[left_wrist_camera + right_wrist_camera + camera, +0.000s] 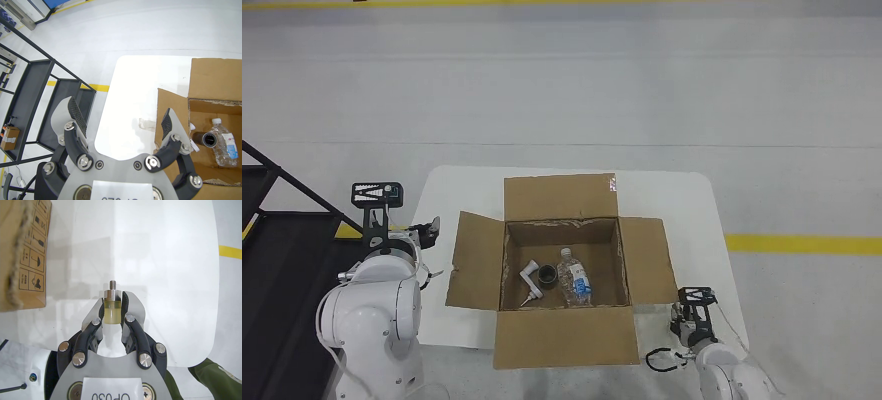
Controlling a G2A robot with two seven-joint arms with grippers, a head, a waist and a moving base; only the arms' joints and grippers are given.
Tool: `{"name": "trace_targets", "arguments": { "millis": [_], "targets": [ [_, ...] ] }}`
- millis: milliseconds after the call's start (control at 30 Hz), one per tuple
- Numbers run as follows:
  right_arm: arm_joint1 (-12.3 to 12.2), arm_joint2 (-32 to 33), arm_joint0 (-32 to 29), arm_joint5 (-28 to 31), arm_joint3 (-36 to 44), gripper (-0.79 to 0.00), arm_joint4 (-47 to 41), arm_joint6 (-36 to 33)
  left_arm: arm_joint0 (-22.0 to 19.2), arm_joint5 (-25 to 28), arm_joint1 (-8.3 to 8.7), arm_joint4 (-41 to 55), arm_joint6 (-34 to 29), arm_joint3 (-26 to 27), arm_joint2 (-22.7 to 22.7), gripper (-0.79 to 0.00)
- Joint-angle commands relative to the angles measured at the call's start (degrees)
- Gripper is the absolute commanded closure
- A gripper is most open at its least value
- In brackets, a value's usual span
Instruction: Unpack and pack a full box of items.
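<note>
White table (692, 200) on a grey floor; we log it view by view.

Top view. We enter one cardboard box (562, 197), all four flaps folded out, at the table's middle. Contents:
- a clear bottle (575, 277), long axis front to back, cap toward the box's far wall
- a dark tube (548, 277) just beside the bottle
- a white fitting (530, 275) beside the tube

Left wrist view. We list the left gripper (119, 108) as spread wide, with nothing between its pads. It sits over bare table just outside the box's left flap. Past that flap lie the tube, open end toward us, and the bottle. A black rack (28, 91) stands beyond the table, away from the box.

Right wrist view. We list the right gripper (113, 298) as closed narrow on a part (112, 309) with a yellowish body, steel cap and threaded stud. The part's long axis runs in line with the fingers, stud past the tips. It is over bare table off the box's right side, near a flap corner but apart. We cannot tell whether it touches the table.

Our judgement: this is unpacking, and the part goes further right, away from the box. The free left gripper is nearer the remaining contents, which lie to its right, over the flap.
</note>
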State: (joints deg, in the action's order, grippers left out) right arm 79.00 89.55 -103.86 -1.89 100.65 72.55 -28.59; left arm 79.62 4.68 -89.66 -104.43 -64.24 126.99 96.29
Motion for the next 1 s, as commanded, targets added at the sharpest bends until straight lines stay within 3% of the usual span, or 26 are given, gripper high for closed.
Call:
{"name": "trace_targets", "arguments": {
  "millis": [0,367,533,667,800,967],
  "targets": [
    [-0.1,1.7,-0.3,0.0,0.8,0.0,-3.4,0.2,0.0,0.0,0.0,0.0,0.0,0.0,0.0,-0.785],
    [-0.1,14.3,-2.2,2.9,6.0,0.0,-33.6,3.8,0.0,0.0,0.0,0.0,0.0,0.0,0.0,-0.785],
    [-0.3,18.1,-3.3,5.3,11.9,0.0,-39.9,3.7,0.0,0.0,0.0,0.0,0.0,0.0,0.0,-0.785],
    [-0.6,18.2,-3.8,6.2,17.9,0.0,-40.0,2.6,0.0,0.0,0.0,0.0,0.0,0.0,0.0,-0.785],
    [-0.9,14.5,-2.4,6.0,23.6,0.0,-34.2,0.3,0.0,0.0,0.0,0.0,0.0,0.0,0.0,-0.785],
    [-1.3,4.4,2.2,4.7,26.1,0.0,-17.1,-2.9,0.0,0.0,0.0,0.0,0.0,0.0,0.0,-0.785]
  ]
}}
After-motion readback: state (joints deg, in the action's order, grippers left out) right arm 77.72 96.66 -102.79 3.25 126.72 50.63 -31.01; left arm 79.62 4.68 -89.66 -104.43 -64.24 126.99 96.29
